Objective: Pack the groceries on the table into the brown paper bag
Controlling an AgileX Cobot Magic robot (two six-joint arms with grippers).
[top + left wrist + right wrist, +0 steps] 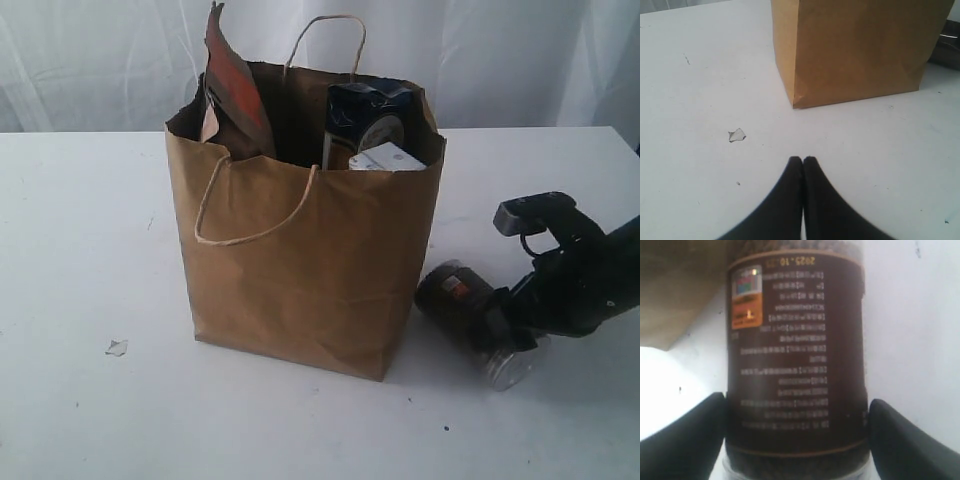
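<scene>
Right gripper (797,401) closing around jar (458,293), lying toward table (80,420) right edge beside brown paper bag (300,270). You lift above bag top, tilt upright, lower slowly. Left gripper (803,160) closed, empty.

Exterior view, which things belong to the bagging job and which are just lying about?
Job: brown paper bag; jar lying beside it; pouch, dark blue packet and white carton already inside.
Lying about: paper scrap on the table.
</scene>
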